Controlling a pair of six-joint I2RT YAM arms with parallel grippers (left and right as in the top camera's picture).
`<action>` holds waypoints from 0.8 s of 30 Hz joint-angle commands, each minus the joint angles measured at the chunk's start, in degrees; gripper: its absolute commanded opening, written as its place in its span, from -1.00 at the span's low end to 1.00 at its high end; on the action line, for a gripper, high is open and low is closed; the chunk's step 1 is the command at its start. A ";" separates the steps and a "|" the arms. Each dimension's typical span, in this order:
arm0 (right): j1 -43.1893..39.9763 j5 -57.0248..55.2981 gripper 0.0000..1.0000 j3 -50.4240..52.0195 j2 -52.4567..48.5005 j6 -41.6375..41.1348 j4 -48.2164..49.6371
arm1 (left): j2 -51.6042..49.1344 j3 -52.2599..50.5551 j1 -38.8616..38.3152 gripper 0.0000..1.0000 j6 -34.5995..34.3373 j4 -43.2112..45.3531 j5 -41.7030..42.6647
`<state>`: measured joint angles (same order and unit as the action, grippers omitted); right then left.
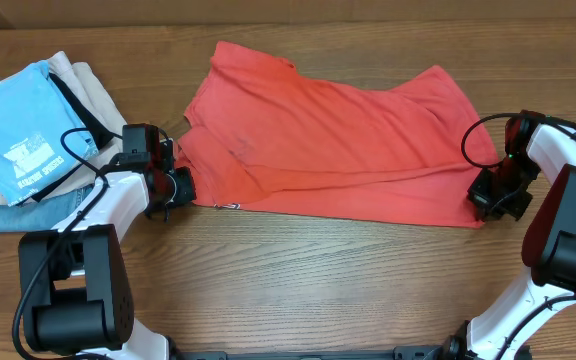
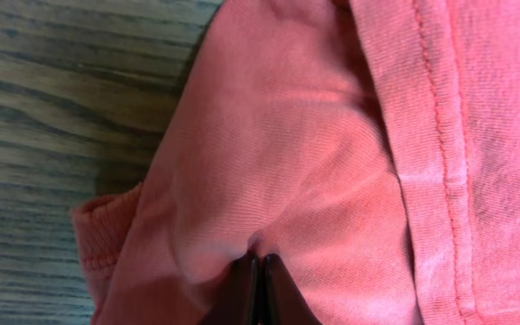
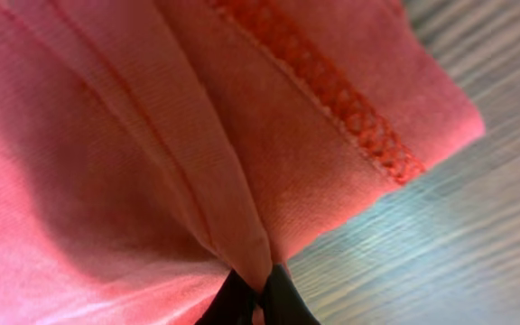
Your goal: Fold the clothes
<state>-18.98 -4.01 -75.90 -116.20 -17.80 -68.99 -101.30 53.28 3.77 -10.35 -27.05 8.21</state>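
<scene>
The red T-shirt (image 1: 328, 140) lies across the middle of the wooden table, folded over lengthwise, plain side up, with a bit of white tag at its front left edge. My left gripper (image 1: 181, 186) is at the shirt's left end and is shut on a pinch of its fabric (image 2: 269, 181); the fingertips (image 2: 258, 264) show closed on cloth. My right gripper (image 1: 485, 196) is at the shirt's front right corner, shut on a fold of the shirt (image 3: 242, 162) at the fingertips (image 3: 262, 278). A stitched hem shows beside each pinch.
A stack of folded garments sits at the left edge: a light blue shirt (image 1: 23, 125) with white print on top, beige cloth (image 1: 88, 85) and denim (image 1: 18, 212) beneath. It lies close to my left arm. Bare wood (image 1: 348, 280) runs along the front.
</scene>
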 commanded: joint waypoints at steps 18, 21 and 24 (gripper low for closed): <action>-0.70 -6.93 -0.77 1.27 -0.83 -2.95 -8.94 | -6.51 -3.67 4.52 -0.92 -14.43 -28.28 -5.27; -0.70 -6.91 -0.76 1.27 -0.83 -3.32 -8.70 | -5.64 -3.67 6.43 -0.92 -14.75 -29.09 -5.27; -0.72 -6.80 -0.77 1.25 -0.55 -3.32 -8.24 | -2.99 -3.56 7.65 -0.92 -14.36 -28.72 -5.14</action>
<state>-19.14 -9.41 -74.98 -116.49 -19.97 -77.54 -102.24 54.30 9.52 -22.92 -56.10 10.50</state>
